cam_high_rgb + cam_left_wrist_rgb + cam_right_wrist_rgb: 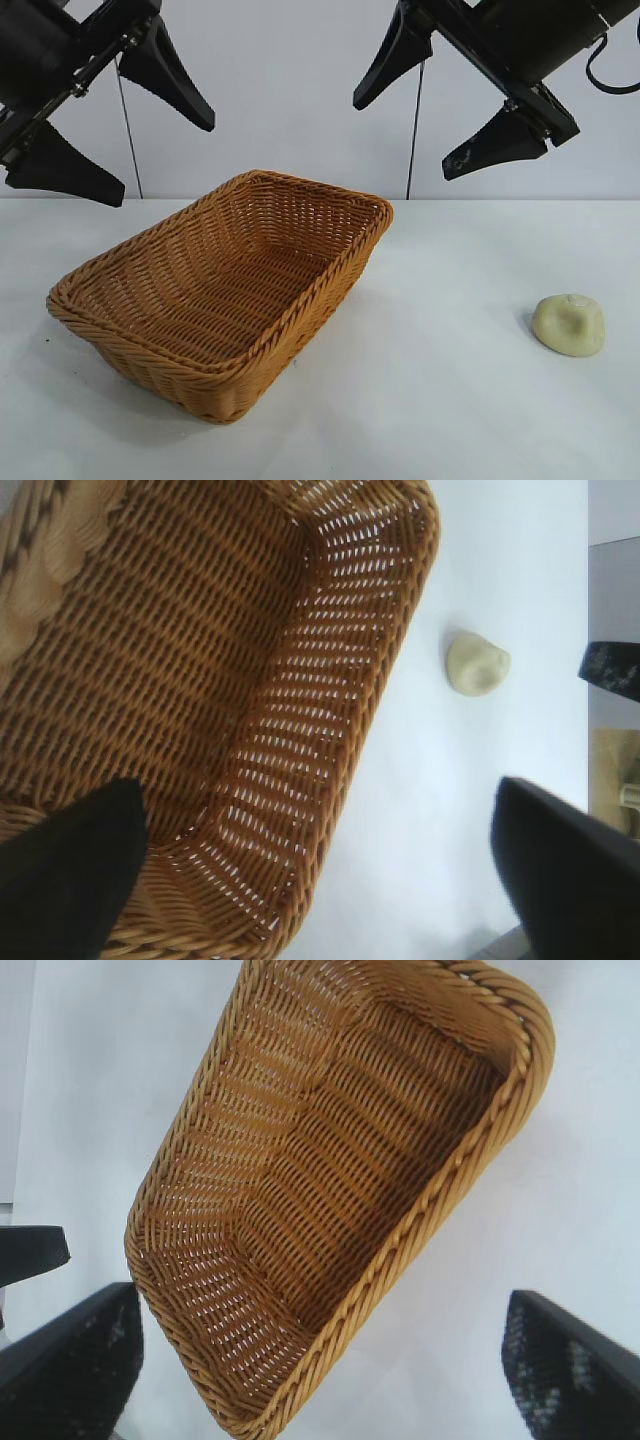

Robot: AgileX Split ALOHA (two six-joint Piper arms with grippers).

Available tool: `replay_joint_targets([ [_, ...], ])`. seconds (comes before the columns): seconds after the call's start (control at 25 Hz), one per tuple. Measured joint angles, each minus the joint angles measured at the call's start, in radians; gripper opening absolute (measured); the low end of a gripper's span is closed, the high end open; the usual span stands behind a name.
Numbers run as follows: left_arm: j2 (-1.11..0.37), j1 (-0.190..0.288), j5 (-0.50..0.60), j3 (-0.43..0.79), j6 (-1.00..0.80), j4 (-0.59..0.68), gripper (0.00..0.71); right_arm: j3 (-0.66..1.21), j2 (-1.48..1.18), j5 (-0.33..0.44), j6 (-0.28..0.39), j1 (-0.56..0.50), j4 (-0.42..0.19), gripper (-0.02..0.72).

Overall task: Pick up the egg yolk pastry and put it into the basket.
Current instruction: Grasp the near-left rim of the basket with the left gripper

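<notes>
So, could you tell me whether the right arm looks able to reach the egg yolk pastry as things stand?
Probably yes: the egg yolk pastry lies alone on bare table, apart from the basket, and the right gripper hangs above with jaws open.

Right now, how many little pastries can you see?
1. The pastry sits on the table, to the right of the basket, not in it. None seem hidden.
</notes>
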Motion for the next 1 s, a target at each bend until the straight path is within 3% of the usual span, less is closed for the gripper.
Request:
replay_joint_targets([
  [0.2, -0.063, 0.0, 0.025, 0.0, -0.118, 0.098, 0.687, 0.0, 0.0, 0.0, 0.0, 0.0, 0.0, 0.674],
  [0.44, -0.162, -0.011, 0.126, 0.0, -0.457, 0.304, 0.687, 0.0, 0.0, 0.0, 0.0, 0.0, 0.0, 0.674],
  [0.8, -0.201, -0.184, 0.175, 0.0, -1.058, 0.642, 0.687, 0.0, 0.0, 0.0, 0.0, 0.0, -0.001, 0.674],
  [1.0, -0.201, -0.203, 0.175, 0.019, -1.331, 0.774, 0.687, 0.0, 0.0, 0.0, 0.0, 0.0, -0.001, 0.674],
])
